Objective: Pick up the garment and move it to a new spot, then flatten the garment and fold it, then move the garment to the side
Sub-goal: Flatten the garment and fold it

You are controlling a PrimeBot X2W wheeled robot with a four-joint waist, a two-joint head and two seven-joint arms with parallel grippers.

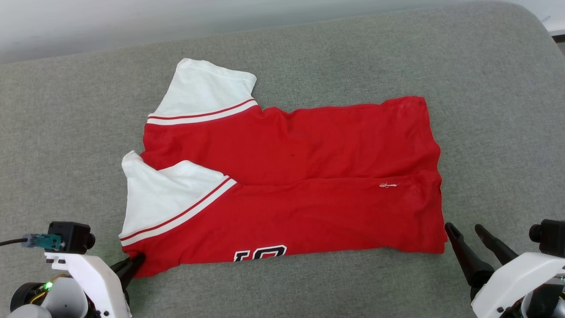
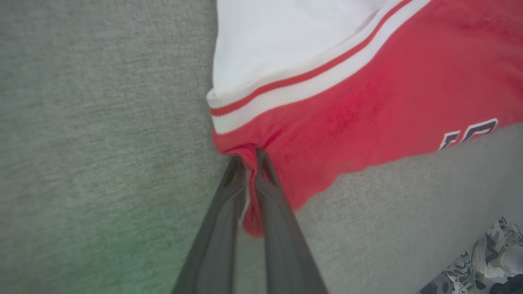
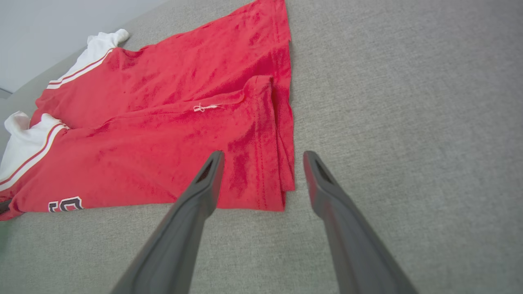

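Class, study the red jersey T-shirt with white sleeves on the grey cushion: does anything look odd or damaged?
Yes: a loose white thread sits on the red jersey T-shirt near its hem on the robot's right, like a pulled stitch.

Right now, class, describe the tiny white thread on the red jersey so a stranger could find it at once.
Find the grey fabric surface and the red jersey T-shirt with white stripe-trimmed sleeves, lying folded along its length. Follow the folded-over layer's edge across the middle, away from the sleeves. Below it sits a white looped thread, the only white mark on that plain red end.
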